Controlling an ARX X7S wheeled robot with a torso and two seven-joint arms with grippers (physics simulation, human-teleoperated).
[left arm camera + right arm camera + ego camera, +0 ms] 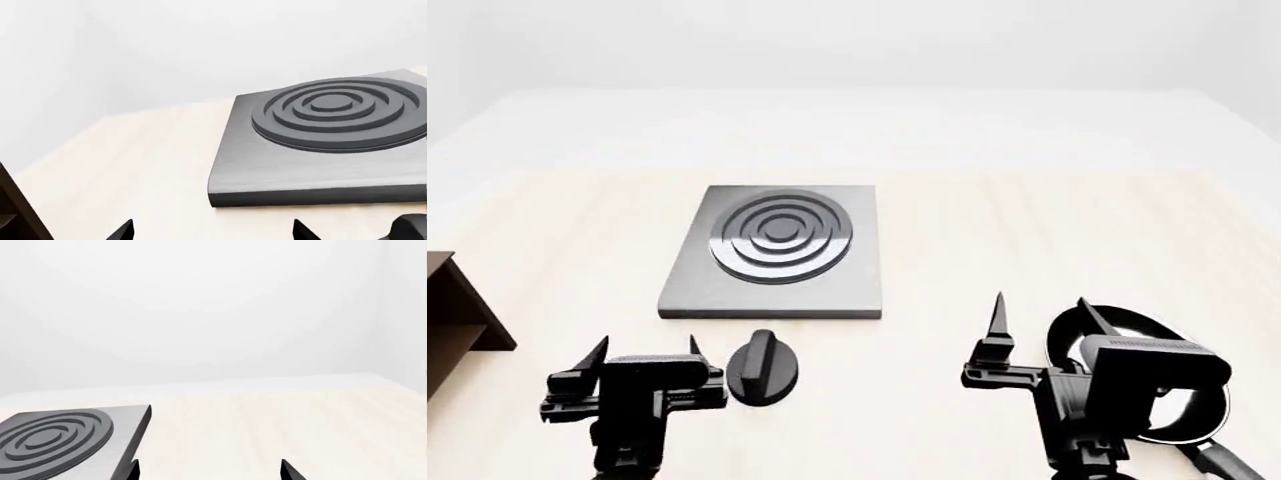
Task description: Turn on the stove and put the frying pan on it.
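Observation:
The stove [777, 252] is a grey square plate with dark burner rings on the pale wooden table. It also shows in the left wrist view [320, 140] and the right wrist view [60, 440]. Its round black knob [761, 368] lies in front of the plate, just right of my left gripper [641, 352], which is open and empty; a corner of the knob shows in the left wrist view [410, 227]. The frying pan [1154, 350] lies at the front right, mostly hidden behind my right gripper [1044, 312], which is open, empty and above the pan.
A brown wooden shelf [454, 315] stands at the left edge of the table, close to my left arm; its dark edge shows in the left wrist view [17, 215]. Pale table top [1028, 230] stretches to the right of the stove and behind it.

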